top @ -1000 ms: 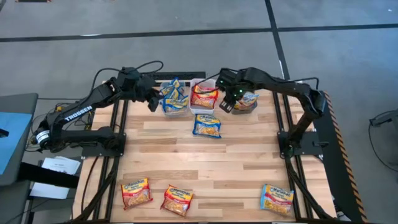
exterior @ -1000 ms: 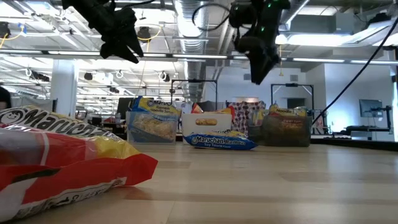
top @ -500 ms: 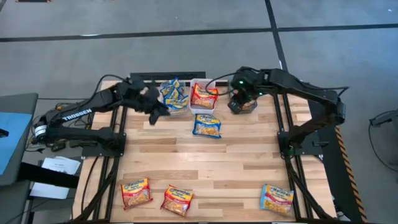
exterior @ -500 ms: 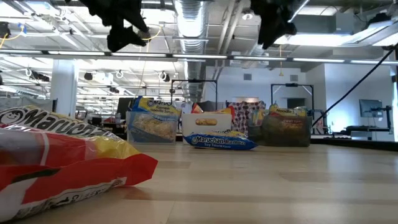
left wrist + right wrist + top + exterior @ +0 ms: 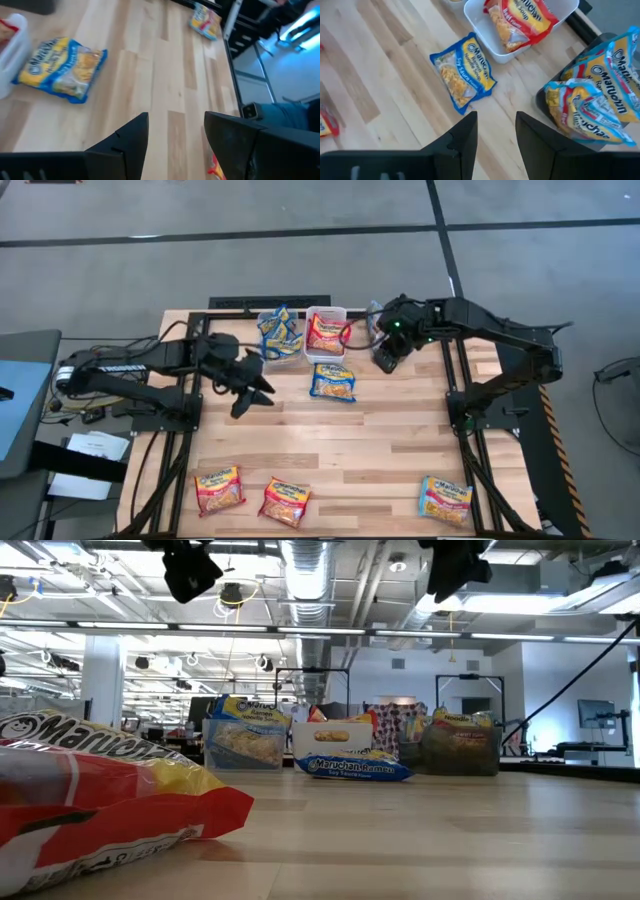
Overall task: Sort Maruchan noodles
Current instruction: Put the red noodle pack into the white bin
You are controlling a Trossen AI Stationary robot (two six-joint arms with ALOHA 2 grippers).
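One blue-trimmed Maruchan packet (image 5: pixel 333 382) lies flat on the table, just near of the bins. The clear bin (image 5: pixel 280 335) holds blue packets, and the white bin (image 5: pixel 327 332) holds red ones. The dark grey bin (image 5: pixel 460 750) holds packets (image 5: pixel 600 95). Three more packets lie by the near edge (image 5: pixel 219 488), (image 5: pixel 285 502), (image 5: pixel 444 500). My left gripper (image 5: pixel 252 395) hangs open and empty above bare wood, left of the blue packet (image 5: pixel 62 67). My right gripper (image 5: pixel 383 362) hangs open and empty, high beside the dark grey bin.
The three bins stand in a row along the far edge. A red packet (image 5: pixel 100 790) lies close to the low camera. The black frame rails (image 5: pixel 190 380) run along both table sides. Bare wood lies across the table's middle.
My left gripper has swung away from the clear bin toward the near edge, out over the table's middle left. My right gripper has risen and drawn back a little toward the right, off the dark grey bin. No packet has moved.
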